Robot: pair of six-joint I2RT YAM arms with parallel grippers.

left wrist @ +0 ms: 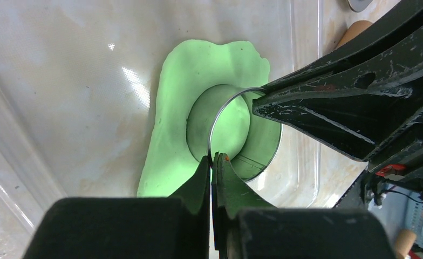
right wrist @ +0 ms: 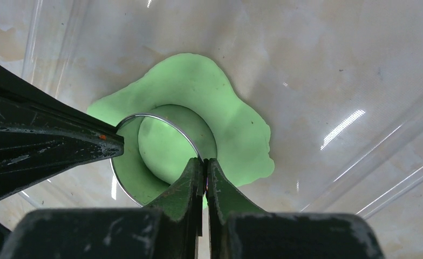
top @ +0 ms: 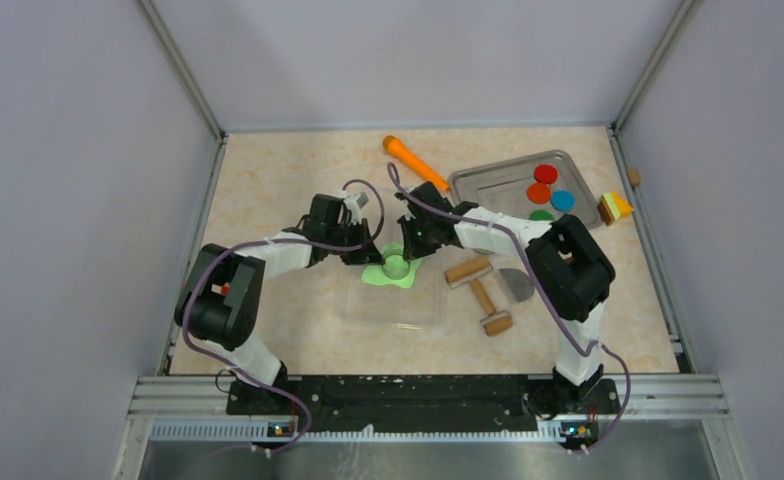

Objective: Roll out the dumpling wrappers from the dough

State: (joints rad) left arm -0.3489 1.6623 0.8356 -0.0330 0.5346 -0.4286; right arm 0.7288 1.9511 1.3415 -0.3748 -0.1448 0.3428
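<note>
A thin, irregular sheet of light green dough (top: 380,276) lies on a clear plastic board (top: 368,310). A metal ring cutter (top: 396,265) stands on the dough. My left gripper (left wrist: 213,157) is shut on the ring's near rim (left wrist: 211,129). My right gripper (right wrist: 204,161) is shut on the opposite rim (right wrist: 161,117). Inside the ring shows a round patch of dough (right wrist: 163,148); I cannot tell whether it is a cut-out dumpling wrapper. The sheet (right wrist: 236,124) spreads round the ring. The right fingers (left wrist: 328,108) fill the right side of the left wrist view.
A double-ended wooden roller (top: 488,305) and a metal scraper (top: 516,283) lie right of the board. An orange tool (top: 415,160) lies at the back. A metal tray (top: 488,182) holds red, orange, blue and dark green discs. A toy burger (top: 615,207) sits beside it.
</note>
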